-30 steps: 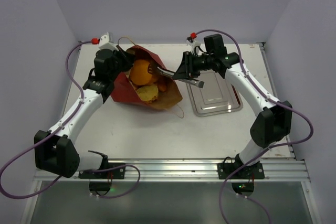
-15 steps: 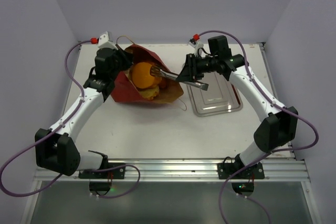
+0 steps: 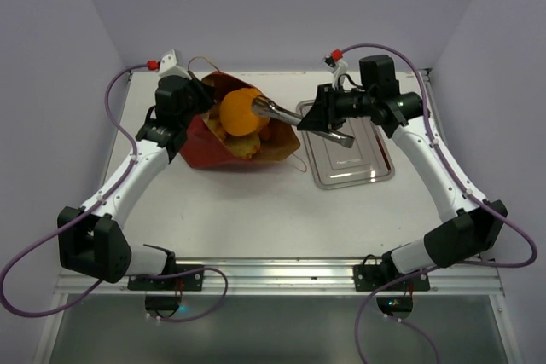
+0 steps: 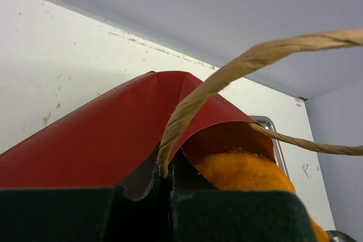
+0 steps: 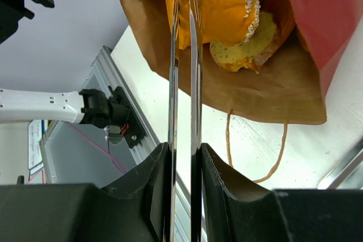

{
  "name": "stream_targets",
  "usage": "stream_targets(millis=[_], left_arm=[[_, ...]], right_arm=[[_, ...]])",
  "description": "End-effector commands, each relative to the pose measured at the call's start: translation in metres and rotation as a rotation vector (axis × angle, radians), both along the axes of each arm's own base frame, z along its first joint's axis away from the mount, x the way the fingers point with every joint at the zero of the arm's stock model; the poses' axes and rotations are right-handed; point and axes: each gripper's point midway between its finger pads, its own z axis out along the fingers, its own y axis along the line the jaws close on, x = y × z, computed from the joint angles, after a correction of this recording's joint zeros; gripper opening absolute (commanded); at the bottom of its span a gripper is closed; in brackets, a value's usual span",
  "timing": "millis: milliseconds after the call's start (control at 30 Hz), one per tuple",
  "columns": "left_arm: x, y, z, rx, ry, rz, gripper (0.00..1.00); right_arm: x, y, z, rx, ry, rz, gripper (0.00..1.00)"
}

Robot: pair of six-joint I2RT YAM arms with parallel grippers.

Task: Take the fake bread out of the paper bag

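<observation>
We count one paper bag [image 3: 203,147], red outside and brown inside, with two thin loop handles [image 4: 249,59], one steel tray [image 3: 354,159] just beside it on the right, and one pair of metal tongs [image 3: 277,112]. Of the fake bread [image 5: 221,4] we can tell at least three pieces: a round orange bun [image 3: 237,112], a golden piece [image 3: 242,146] under it and a darker orange piece [image 3: 275,134] to the right; whether more lie deeper, we cannot tell. The bag lies tilted on the white table [image 3: 256,210], with its mouth open toward the tray side. The left arm is bent at the elbow and reaches to the far end of the bag, where the left gripper [image 4: 169,196] is clenched on the bag's rim. The right arm bends wide near the right edge and its wrist and gripper reach above the tray. The right gripper [image 5: 182,154] squeezes the tongs, whose tips pinch the bun at the mouth of the bag, above the other pieces.
</observation>
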Motion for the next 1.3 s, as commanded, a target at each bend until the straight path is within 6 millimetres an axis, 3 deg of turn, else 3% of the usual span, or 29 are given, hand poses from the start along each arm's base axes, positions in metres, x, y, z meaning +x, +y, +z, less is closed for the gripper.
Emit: stream_targets(millis=[0, 367, 467, 500, 600, 700, 733, 767, 800, 833, 900, 1100, 1267], left_arm=[[0.010, 0.007, 0.061, -0.039, -0.163, 0.046, 0.00], [0.012, 0.016, 0.052, -0.035, -0.144, 0.052, 0.00], [0.014, 0.011, 0.048, -0.048, -0.134, 0.030, 0.00], [0.014, 0.009, 0.047, -0.053, -0.131, 0.023, 0.00], [0.016, 0.006, 0.040, -0.071, -0.114, 0.010, 0.00], [0.015, 0.004, 0.042, -0.088, -0.120, -0.004, 0.00], [0.015, 0.003, 0.045, -0.092, -0.124, -0.009, 0.00], [0.016, 0.003, 0.046, -0.099, -0.125, -0.012, 0.00], [0.015, 0.001, 0.048, -0.103, -0.129, -0.018, 0.00], [0.016, -0.001, 0.049, -0.109, -0.131, -0.028, 0.00], [0.016, -0.003, 0.050, -0.117, -0.129, -0.036, 0.00], [0.014, -0.006, 0.045, -0.120, -0.116, -0.052, 0.00], [0.013, -0.006, 0.042, -0.124, -0.112, -0.052, 0.00]], right_arm=[[-0.007, -0.009, 0.040, 0.057, -0.123, 0.020, 0.00], [0.001, -0.052, 0.083, 0.132, -0.187, -0.073, 0.00], [0.006, -0.051, 0.071, 0.135, -0.158, -0.078, 0.00], [0.007, -0.051, 0.055, 0.123, -0.120, -0.079, 0.00], [0.010, -0.055, 0.034, 0.070, -0.131, -0.067, 0.00], [-0.001, -0.055, 0.024, -0.015, -0.203, 0.027, 0.00], [-0.011, -0.046, 0.019, -0.059, -0.231, 0.085, 0.00], [-0.021, -0.043, 0.010, -0.118, -0.229, 0.123, 0.00], [-0.016, -0.046, -0.005, -0.219, -0.281, 0.117, 0.00], [-0.029, -0.033, -0.007, -0.246, -0.317, 0.166, 0.00], [-0.031, -0.027, -0.017, -0.300, -0.371, 0.183, 0.00], [-0.031, -0.020, -0.016, -0.408, -0.492, 0.207, 0.07], [-0.021, -0.025, -0.023, -0.500, -0.519, 0.186, 0.17]])
